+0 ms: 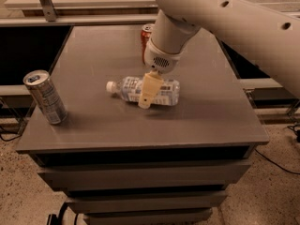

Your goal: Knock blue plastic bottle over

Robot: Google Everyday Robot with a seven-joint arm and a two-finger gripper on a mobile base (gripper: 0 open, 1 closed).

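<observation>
Above the flat-lying ribbed plastic bottle hangs the end effector

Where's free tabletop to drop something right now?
Bare: right side of the table past the bottle, the front strip, and back-left between silver can and red can. Crowded: centre, end effector over the lying bottle, red can just behind.

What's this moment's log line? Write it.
blue plastic bottle: lying on table | end effector: over its middle | task: done
</observation>
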